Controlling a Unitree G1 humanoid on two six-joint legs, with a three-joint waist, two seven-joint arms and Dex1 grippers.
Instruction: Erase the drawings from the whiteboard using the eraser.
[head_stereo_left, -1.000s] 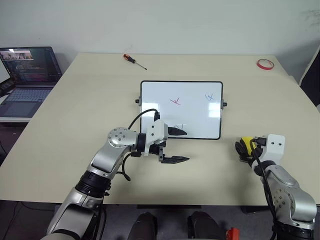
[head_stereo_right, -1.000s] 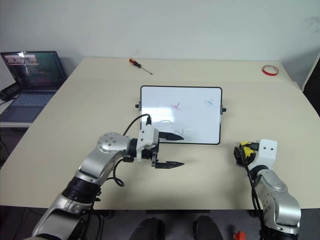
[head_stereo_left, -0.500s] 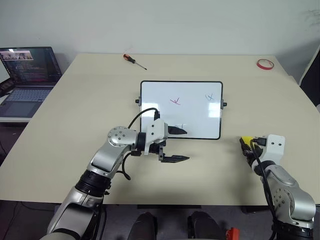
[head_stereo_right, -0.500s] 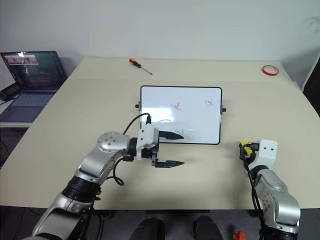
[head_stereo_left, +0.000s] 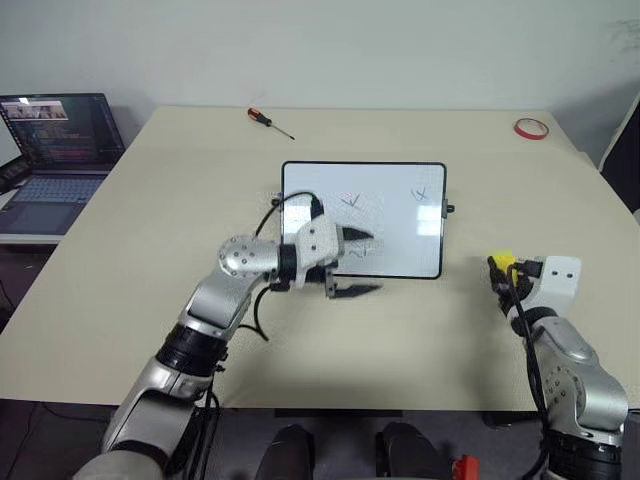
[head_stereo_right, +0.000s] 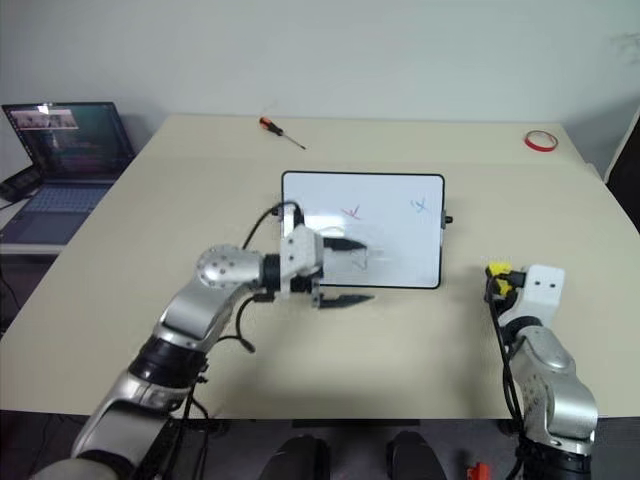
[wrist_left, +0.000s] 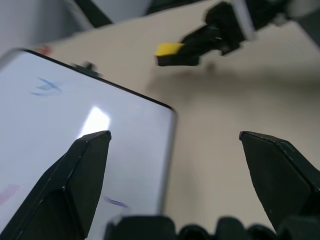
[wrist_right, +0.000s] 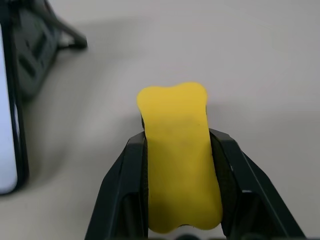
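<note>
Beige tabletop (head_stereo_left: 150, 230) stretches wide, and the whiteboard (head_stereo_left: 400, 215) lies flat at its middle, so everything gets placed from that. Right of the board's near corner, well apart from it, the right gripper (wrist_right: 179, 165) pinches the eraser (wrist_right: 181, 167) between its black fingers, the yellow block jutting forward just off the table. At the board's near left edge the left gripper (head_stereo_left: 355, 262) hangs with its fingers spread wide, one finger over the white surface, the other over the table in front. Of the drawings (head_stereo_left: 420, 194), the blue one and the red show up clearly; the third, near the front edge, is partly covered by that gripper and smeared by glare, its colour hard to call. Beyond the board's far left corner lies a screwdriver (head_stereo_left: 269, 121); toward the far right corner of the table, a red tape ring (head_stereo_left: 530, 128). Far off left, a laptop (head_stereo_left: 50, 150) is cut by the frame edge.
</note>
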